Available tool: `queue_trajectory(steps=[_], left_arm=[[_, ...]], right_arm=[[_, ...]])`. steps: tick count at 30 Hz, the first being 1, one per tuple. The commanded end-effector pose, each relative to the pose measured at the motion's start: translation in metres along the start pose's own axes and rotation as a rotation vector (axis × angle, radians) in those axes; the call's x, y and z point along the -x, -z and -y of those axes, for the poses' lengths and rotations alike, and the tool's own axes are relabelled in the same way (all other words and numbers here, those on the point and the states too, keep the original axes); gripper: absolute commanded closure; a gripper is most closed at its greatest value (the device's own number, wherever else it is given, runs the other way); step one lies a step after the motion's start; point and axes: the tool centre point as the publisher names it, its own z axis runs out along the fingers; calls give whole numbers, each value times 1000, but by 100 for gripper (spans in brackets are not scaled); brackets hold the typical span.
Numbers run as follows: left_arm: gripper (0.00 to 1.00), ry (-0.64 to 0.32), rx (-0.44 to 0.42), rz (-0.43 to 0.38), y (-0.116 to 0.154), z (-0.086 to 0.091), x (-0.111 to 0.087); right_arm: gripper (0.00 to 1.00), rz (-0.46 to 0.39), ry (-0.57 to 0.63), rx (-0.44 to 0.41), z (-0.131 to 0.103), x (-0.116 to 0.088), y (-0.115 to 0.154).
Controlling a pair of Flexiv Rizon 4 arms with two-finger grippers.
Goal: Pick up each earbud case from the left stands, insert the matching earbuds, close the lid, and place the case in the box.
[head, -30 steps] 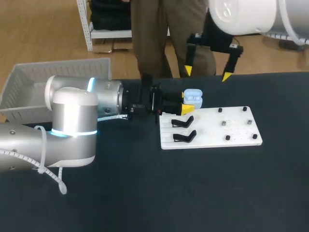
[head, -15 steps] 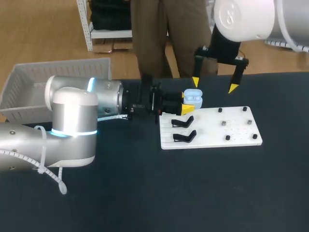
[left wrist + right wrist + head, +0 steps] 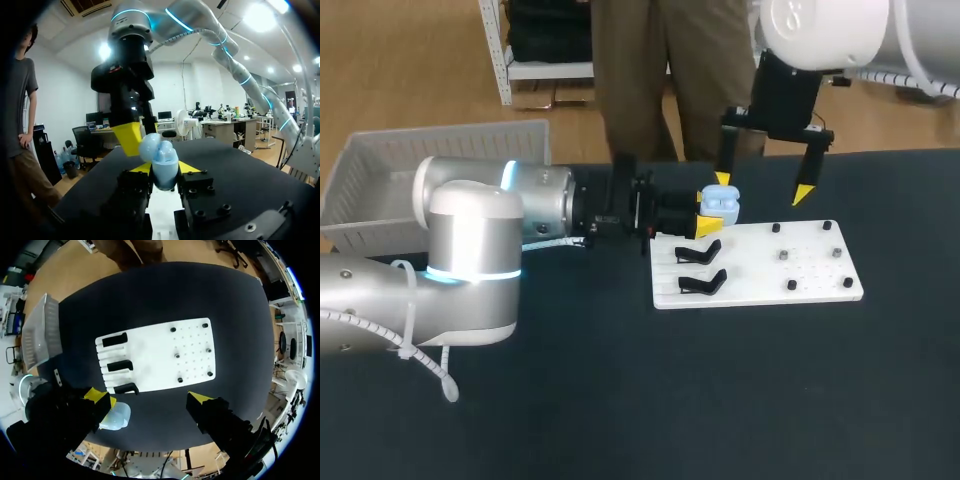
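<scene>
A pale blue earbud case (image 3: 721, 203), its lid apparently open, sat clamped between the yellow tips of the left gripper (image 3: 711, 212), just off the far left corner of a white board (image 3: 800, 270). The right gripper (image 3: 762, 186) hung above the board's far edge, fingers spread wide and holding nothing, one tip close beside the case. Black stands (image 3: 700, 252) stood on the board's left end. A grey box (image 3: 380, 180) lay well left of the board.

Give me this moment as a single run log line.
left gripper: shut on blue earbud case, lid open | right gripper: open, hovering beside case | box: at table's left edge
</scene>
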Motion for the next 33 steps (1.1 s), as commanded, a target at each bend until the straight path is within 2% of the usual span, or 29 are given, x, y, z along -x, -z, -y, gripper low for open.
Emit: queue_trajectory(steps=[1,5,11,17,21,29,33], left_arm=[[100,-4,6,4,0,1,-1],[100,-4,6,4,0,1,-1],[100,-4,6,4,0,1,-1],[100,-4,6,4,0,1,-1],[100,-2,55,-36,27,6,9],[100,-12,204,-149,95,16,33],[100,8,301,-202,134,19,37]], right_arm=[[0,5,7,7,3,-11,-1],[0,45,-3,31,5,-11,3],[0,200,-43,118,19,-11,29],[0,306,-29,173,39,-25,47],[0,328,-72,211,56,-32,49],[0,328,-72,211,56,-32,49],[0,328,-72,211,56,-32,49]])
